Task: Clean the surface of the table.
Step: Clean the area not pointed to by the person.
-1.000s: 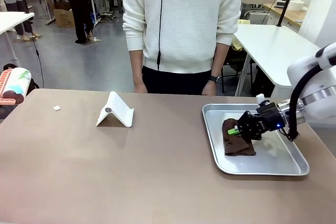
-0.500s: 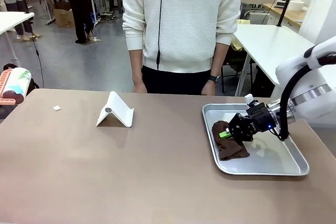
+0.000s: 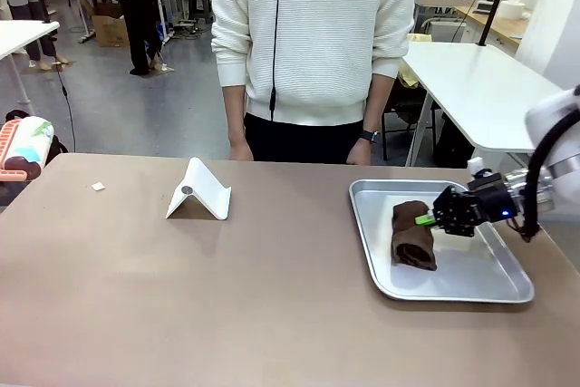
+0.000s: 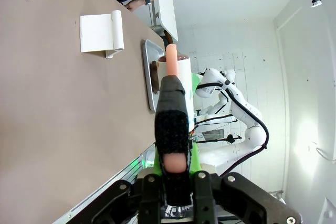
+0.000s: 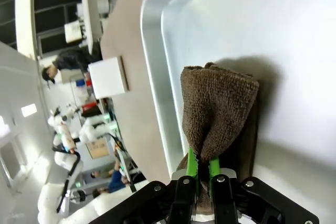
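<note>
The table [image 3: 181,296] has a matte brownish top. At its right stands a shiny metal tray [image 3: 364,224] holding a rumpled brown cloth [image 3: 412,237]. My right gripper [image 3: 426,218] reaches in from the right, low over the tray, shut on the cloth's upper edge. The right wrist view shows the green pads [image 5: 191,167] pinching a fold of the cloth [image 5: 218,103] above the tray [image 5: 152,51]. My left gripper [image 4: 173,179] is shut on a tool [image 4: 172,103] with a black fuzzy grip, a pink stem and a white roll-like head. That tool [image 3: 23,149] also shows at the table's far left edge.
A folded white stand [image 3: 199,192] sits left of centre on the table, with a small white scrap [image 3: 98,187] further left. A person in a white sweater [image 3: 313,33] stands at the far edge, hands [image 3: 361,153] hanging by the table. White-topped tables [image 3: 471,79] stand behind.
My right gripper dragged the cloth toward the tray's left side, then pulled back to the right. The cloth now lies more bunched up near the tray's middle.
</note>
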Controlling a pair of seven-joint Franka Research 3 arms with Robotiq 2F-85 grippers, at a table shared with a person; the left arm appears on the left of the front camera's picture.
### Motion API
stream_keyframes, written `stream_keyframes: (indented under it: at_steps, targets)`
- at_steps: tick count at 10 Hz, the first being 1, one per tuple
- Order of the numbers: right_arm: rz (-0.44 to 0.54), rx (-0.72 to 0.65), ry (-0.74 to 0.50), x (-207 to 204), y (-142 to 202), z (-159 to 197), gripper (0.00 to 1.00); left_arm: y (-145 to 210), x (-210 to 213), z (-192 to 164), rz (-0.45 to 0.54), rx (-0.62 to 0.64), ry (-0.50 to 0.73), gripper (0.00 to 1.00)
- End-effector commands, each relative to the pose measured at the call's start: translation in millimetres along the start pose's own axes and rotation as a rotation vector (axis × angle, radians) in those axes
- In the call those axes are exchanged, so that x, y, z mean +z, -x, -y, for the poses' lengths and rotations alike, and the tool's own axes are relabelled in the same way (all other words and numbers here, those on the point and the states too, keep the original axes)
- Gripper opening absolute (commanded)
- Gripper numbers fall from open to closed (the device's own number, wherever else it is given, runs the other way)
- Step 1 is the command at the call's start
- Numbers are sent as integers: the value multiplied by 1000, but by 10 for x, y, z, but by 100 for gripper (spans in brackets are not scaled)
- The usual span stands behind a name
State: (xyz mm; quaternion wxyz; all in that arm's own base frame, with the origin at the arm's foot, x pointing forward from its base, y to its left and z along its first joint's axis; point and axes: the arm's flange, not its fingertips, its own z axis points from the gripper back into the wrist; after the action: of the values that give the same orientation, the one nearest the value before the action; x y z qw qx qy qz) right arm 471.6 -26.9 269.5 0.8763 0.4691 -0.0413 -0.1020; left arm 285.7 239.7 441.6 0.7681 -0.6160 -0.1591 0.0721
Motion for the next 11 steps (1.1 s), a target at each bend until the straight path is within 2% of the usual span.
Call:
stream_keyframes:
  at_steps: [1, 4, 6, 8, 10, 11]
  targets:
    - [68, -12, -79, 202, 72, 67, 9, -7, -6, 39, 13, -3, 7, 0]
    - [51, 1, -280, 476, 210, 38, 9, -7, -6, 39, 13, -3, 7, 0]
    - [-2, 61, -519, 778, 479, -143, 9, -7, -6, 39, 13, -3, 7, 0]
    - [-44, 42, -669, 1049, 765, -280, 9, -7, -6, 39, 13, -3, 7, 0]
    - [-211, 51, -777, 1342, 1046, -291, 9, -7, -6, 39, 13, -3, 7, 0]
    - [-243, 56, -828, 1538, 1154, -256, 9, -7, -6, 39, 13, -3, 7, 0]
